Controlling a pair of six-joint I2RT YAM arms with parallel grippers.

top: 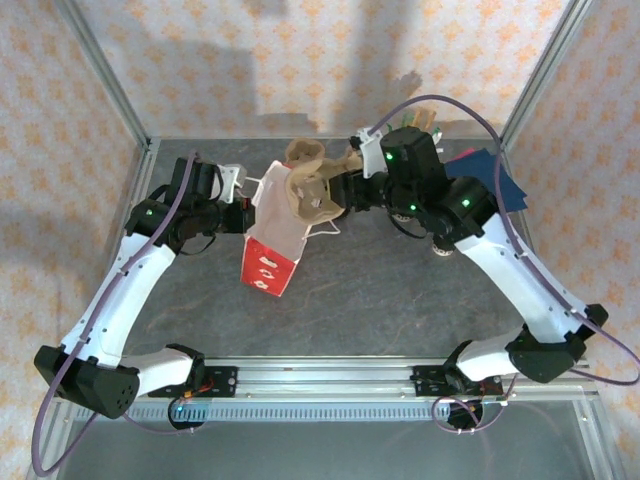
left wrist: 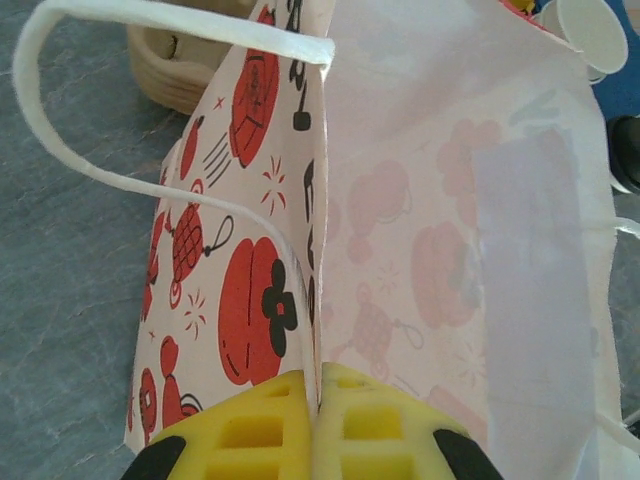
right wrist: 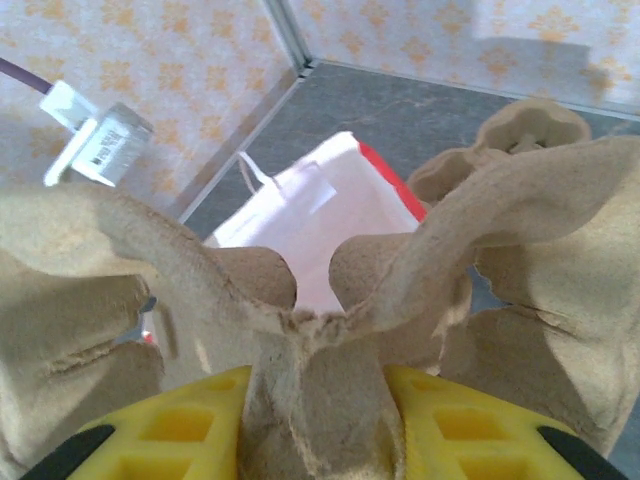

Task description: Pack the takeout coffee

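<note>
Left pincer (left wrist: pixel 316 392) clamped on paper bag (left wrist: pixel 250 310) rim, right pincer (right wrist: pixel 320 400) grips pulp cup carrier (right wrist: pixel 500 230) above bag mouth, far centre; coffee cup location cannot tell. Risk: wide carrier snags rim, bag crumples or tips

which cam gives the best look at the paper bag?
Top external: the bag shows from mouth to base. Left wrist gives a close-up of its printed wall, pinched by the left gripper. Right wrist catches its white inside past the pulp carrier.
</note>
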